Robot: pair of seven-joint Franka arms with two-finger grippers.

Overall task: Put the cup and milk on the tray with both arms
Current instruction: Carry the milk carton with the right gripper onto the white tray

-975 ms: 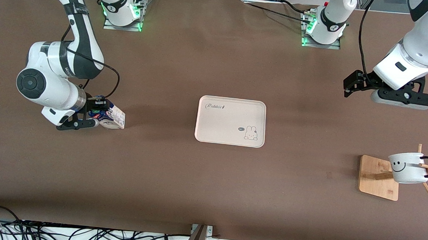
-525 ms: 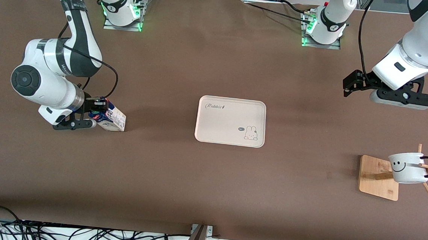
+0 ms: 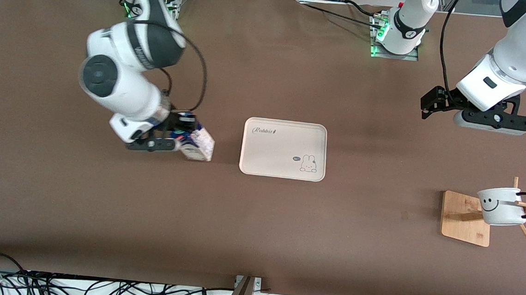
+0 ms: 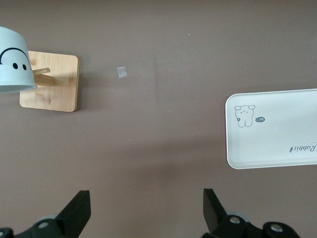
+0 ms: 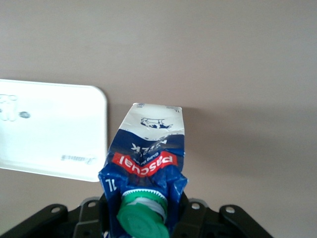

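Beside the tray (image 3: pixel 284 149), toward the right arm's end, the right gripper (image 3: pixel 181 138) carries the milk (image 3: pixel 197 144) clamped in its jaws; transport is in hand, and next comes setting it down on the tray. Over bare table, the left gripper (image 3: pixel 434 105) waits, jaws apart, with the cup (image 3: pixel 501 206) hanging on its wooden rack (image 3: pixel 465 218).

Glossy printed carton (image 5: pixel 148 158), wooden rack base (image 3: pixel 465 218).

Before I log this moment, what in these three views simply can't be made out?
- Right gripper: its contact with the milk is motion-blurred in the front view and hidden by the carton in the right wrist view.
- Cup: cut off by the edge in the left wrist view.
- Whether the milk is clear of the table or touching it near the tray.
- Left gripper: jaws open, partly cropped.
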